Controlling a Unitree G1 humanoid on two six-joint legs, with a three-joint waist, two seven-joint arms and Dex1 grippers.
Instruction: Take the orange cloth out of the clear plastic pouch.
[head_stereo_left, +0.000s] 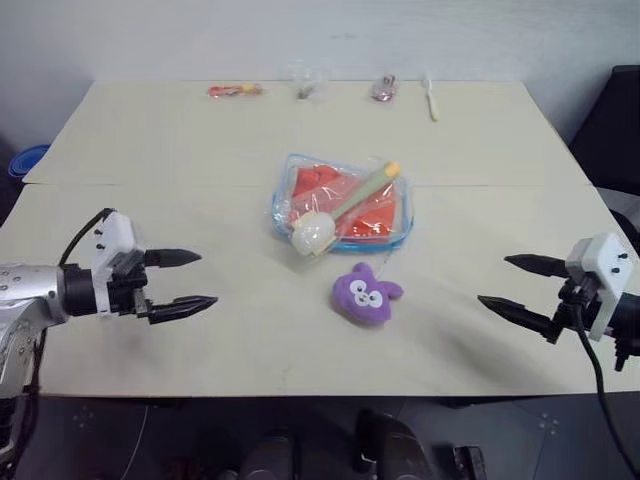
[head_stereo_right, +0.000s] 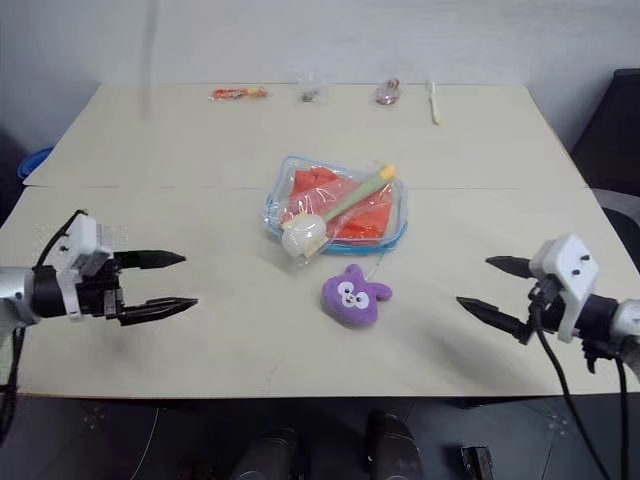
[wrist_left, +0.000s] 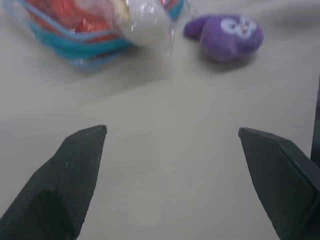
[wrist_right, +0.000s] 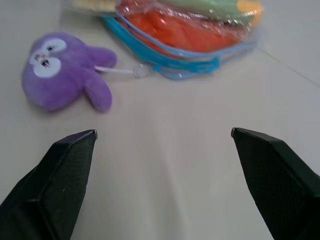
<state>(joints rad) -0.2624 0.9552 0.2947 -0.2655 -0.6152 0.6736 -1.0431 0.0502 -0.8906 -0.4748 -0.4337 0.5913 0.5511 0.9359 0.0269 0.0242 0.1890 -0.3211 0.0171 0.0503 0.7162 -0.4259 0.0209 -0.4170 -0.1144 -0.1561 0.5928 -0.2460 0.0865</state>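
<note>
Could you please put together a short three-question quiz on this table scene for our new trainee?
1. True or false: the orange cloth is already out of the clear plastic pouch.
2. Which toy lies on the table nearest the pouch? A) purple plush toy B) yellow duck C) red car
3. Fill in: the left gripper and the right gripper both have their fingers ____.

Key: 1. False, the cloth lies inside the pouch. 2. A. 3. open, with nothing held.
</note>
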